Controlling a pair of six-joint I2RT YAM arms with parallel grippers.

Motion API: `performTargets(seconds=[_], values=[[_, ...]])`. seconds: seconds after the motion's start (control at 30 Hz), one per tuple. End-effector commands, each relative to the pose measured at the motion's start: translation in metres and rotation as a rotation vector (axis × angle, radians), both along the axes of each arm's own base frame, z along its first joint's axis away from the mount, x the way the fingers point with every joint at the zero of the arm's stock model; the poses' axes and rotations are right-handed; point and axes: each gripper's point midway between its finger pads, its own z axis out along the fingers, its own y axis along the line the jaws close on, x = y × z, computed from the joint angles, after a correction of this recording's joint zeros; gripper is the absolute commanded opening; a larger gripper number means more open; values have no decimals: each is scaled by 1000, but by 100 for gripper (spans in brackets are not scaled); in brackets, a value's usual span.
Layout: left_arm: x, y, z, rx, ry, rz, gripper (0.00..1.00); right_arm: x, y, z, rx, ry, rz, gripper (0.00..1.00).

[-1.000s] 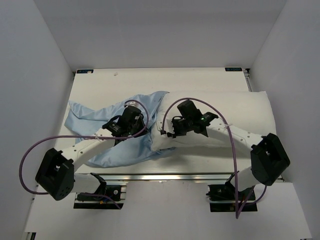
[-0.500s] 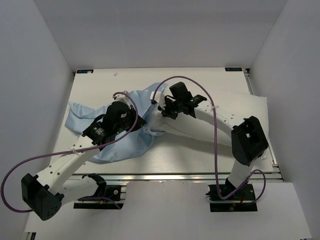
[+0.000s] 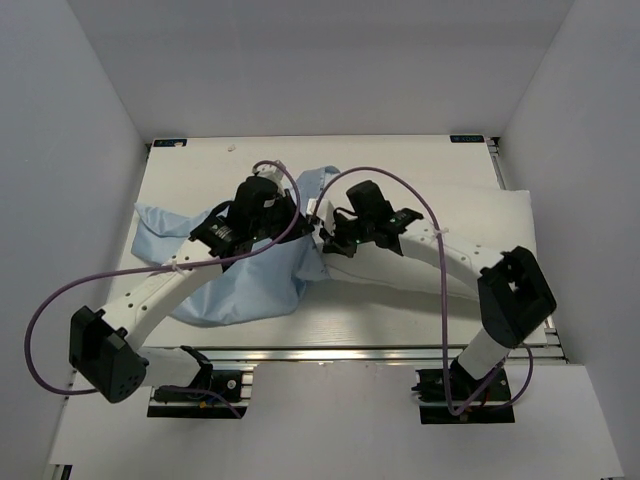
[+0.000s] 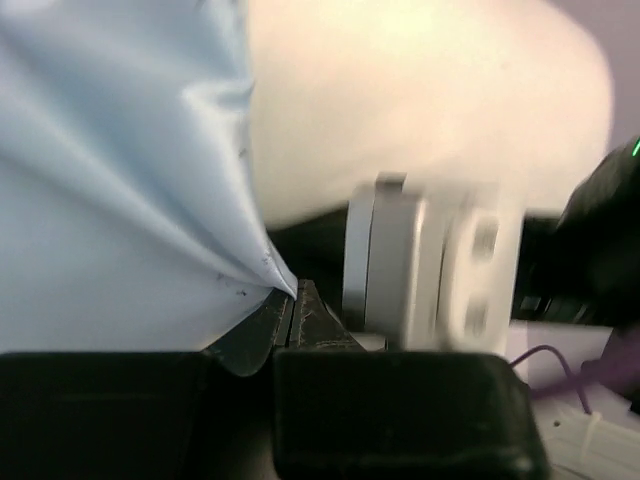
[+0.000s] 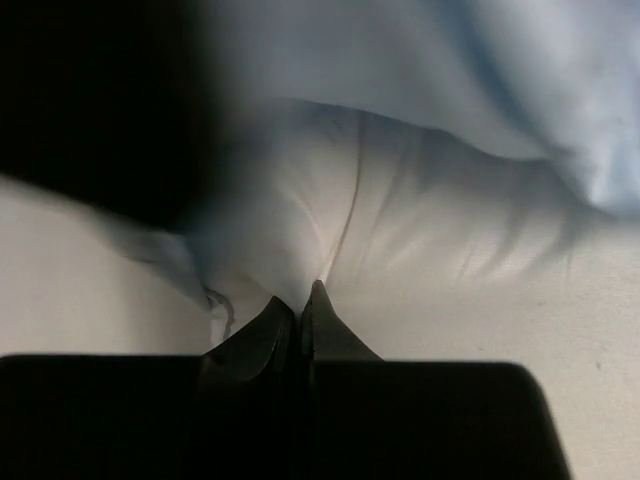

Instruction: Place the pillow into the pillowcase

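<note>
The crumpled light-blue pillowcase (image 3: 235,290) lies left of centre on the surface (image 3: 400,315). The plump cream pillow (image 3: 480,215) lies to its right, its left end at the sack's mouth. The left gripper (image 4: 293,300) pinches blue cloth, and the right gripper (image 5: 300,305) is closed on creased cream fabric.

One cream pillow (image 3: 500,215) counted, one light-blue pillowcase (image 3: 235,290), one white table (image 3: 200,165), two robot arms, left arm (image 3: 150,295) and right arm (image 3: 455,260), two purple cables noted, left cable (image 3: 60,293), right cable (image 3: 372,170)
</note>
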Motion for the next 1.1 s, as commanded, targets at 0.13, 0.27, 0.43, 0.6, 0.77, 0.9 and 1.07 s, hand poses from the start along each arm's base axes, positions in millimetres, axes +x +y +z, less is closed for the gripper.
performTargets(seconds=[0.13,0.27,0.43,0.6,0.77,0.9,1.07], values=[[33,-27,73,-125,-157,-58,5,-67,15,33,208,87,227,0],[43,-23,50,-132,-114,-36,4,-60,16,53,259,42,210,0],[35,-26,17,-152,-36,-66,9,-47,-5,75,195,-25,197,36],[19,-9,3,-130,-2,-20,43,-15,-59,100,139,-156,148,43],[2,6,13,-83,-15,-28,61,35,-89,134,190,-243,-57,65],[-2,23,27,-27,-47,4,67,62,-87,135,245,-187,-223,77],[12,52,40,111,-83,127,72,78,-62,125,340,-90,-302,89]])
